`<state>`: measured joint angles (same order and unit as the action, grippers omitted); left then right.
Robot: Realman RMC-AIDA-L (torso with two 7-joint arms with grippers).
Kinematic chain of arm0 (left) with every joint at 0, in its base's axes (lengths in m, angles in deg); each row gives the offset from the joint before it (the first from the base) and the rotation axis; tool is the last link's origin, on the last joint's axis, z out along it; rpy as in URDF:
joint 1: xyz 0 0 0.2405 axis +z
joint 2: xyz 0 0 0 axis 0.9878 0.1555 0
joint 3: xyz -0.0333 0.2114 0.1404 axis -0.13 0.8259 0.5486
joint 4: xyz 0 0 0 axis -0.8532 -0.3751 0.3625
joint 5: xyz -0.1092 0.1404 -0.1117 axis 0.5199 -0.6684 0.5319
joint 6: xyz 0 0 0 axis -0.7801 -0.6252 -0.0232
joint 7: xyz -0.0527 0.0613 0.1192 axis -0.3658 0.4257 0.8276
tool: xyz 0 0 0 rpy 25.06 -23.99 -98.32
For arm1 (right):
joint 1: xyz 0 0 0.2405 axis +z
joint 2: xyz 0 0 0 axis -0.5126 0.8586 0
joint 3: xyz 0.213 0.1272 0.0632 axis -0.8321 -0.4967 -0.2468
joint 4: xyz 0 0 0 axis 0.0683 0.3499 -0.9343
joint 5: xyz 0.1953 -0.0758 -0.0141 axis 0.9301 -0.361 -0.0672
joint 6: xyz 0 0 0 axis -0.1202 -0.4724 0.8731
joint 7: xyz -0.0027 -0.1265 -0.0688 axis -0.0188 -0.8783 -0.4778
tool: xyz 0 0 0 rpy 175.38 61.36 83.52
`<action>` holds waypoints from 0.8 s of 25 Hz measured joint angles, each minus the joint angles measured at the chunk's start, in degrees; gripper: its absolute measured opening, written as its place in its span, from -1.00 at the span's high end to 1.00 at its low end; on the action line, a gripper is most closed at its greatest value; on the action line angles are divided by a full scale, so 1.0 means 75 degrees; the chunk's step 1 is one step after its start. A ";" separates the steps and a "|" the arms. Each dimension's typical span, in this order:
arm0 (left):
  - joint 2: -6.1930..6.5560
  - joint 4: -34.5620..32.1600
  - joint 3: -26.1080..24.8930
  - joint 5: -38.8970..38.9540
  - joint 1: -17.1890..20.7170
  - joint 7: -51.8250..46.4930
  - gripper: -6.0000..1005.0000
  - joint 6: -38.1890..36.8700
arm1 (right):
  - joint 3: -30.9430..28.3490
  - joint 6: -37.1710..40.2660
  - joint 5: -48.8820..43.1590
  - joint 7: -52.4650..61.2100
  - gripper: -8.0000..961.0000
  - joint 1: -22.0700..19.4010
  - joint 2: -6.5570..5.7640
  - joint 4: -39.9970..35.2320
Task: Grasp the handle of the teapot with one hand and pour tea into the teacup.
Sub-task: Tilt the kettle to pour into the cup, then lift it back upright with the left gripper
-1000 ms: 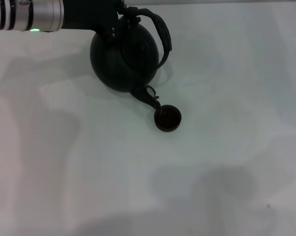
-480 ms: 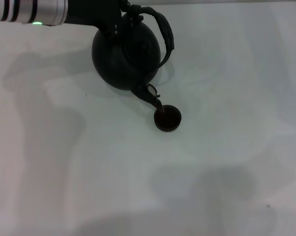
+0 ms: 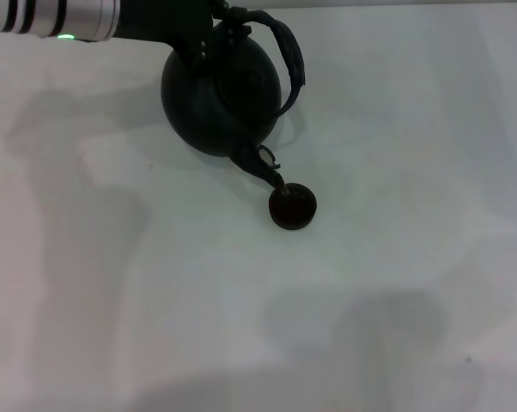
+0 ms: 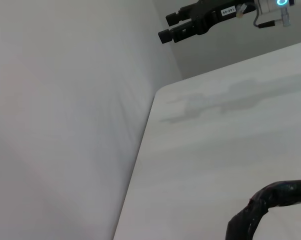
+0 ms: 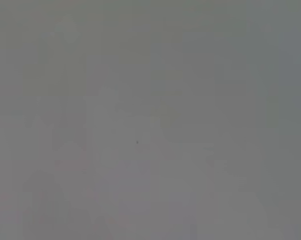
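Note:
The black teapot (image 3: 220, 90) hangs tilted at the back of the white table. Its spout (image 3: 265, 168) points down and forward, with the tip just over the far rim of the tiny dark teacup (image 3: 292, 207). The arched handle (image 3: 288, 60) leans to the right, and a stretch of it shows in the left wrist view (image 4: 270, 202). My left gripper (image 3: 211, 30) comes in from the upper left and is shut on the handle, its fingers mostly hidden against the black pot. My right gripper (image 4: 166, 27) shows far off in the left wrist view, raised above the table, open and empty.
The white table (image 3: 155, 300) ends at a wall along its back edge (image 3: 396, 7). In the left wrist view a pale wall (image 4: 65, 100) stands beside the table's edge. The right wrist view shows only a flat grey blur.
The teapot has shifted slightly right and away with my left arm. The spout tip now sits closer over the teacup's rim. The teacup has not moved.

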<state>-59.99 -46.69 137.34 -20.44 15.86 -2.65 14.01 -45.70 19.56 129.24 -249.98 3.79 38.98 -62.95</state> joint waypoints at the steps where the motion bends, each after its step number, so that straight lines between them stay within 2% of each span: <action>1: 0.0000 0.0001 0.0001 0.0033 0.0024 0.0000 0.73 0.0000 | 0.0000 0.0000 0.0000 0.0001 -0.76 -0.0001 0.0000 0.0000; 4: -0.0028 0.0001 0.0000 0.0321 0.0154 0.0027 0.73 0.0005 | 0.0000 0.0000 -0.0001 0.0002 -0.76 -0.0009 0.0001 0.0000; 9: -0.0165 -0.0010 0.0000 0.0768 0.0466 0.0191 0.73 0.0016 | 0.0000 0.0000 0.0000 0.0006 -0.76 -0.0012 0.0007 0.0000; 20: -0.0248 -0.0201 -0.0012 0.1437 0.1012 0.0218 0.73 -0.0171 | 0.0000 0.0000 -0.0001 0.0006 -0.76 0.0019 -0.0002 0.0000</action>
<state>-61.85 -48.20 137.25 -9.67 23.45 -1.02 12.73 -45.70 19.56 129.23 -249.93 3.93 38.97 -62.95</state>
